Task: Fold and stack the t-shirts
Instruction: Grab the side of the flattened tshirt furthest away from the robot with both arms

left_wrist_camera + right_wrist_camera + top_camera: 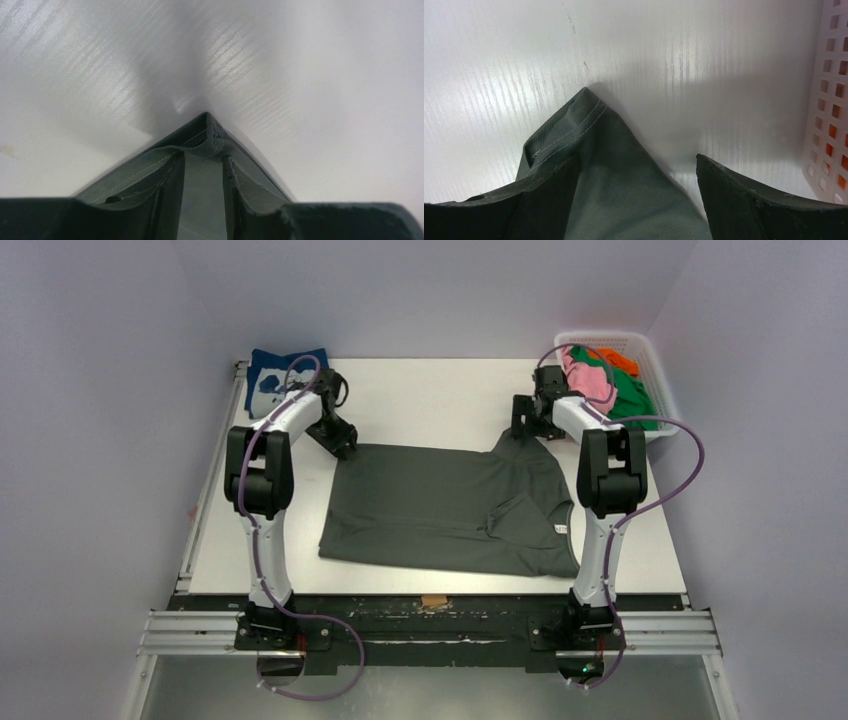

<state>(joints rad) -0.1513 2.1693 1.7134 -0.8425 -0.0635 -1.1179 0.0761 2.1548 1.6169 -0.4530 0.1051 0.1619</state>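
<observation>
A plain dark grey t-shirt (pixel 450 505) lies spread on the white table (pixel 430 390), collar to the right. My left gripper (pixel 343 445) is down on its far left corner. In the left wrist view the jaws (pixel 202 155) stand a narrow gap apart, and the hemmed corner (pixel 210 132) puckers between and over the fingers. My right gripper (pixel 522 428) is at the shirt's far right corner. There the jaws (pixel 636 157) are wide open over the cloth (pixel 584 120), one finger on the shirt and the other above bare table. A folded navy blue t-shirt (pixel 275 375) with white print lies at the far left.
A white mesh basket (pixel 655 350) stands at the far right corner and holds pink (pixel 590 380), green (pixel 630 395) and orange (pixel 620 360) tees. Its wall (pixel 831 100) is close to the right of my right gripper. A small tan scrap (pixel 434 601) lies at the near edge.
</observation>
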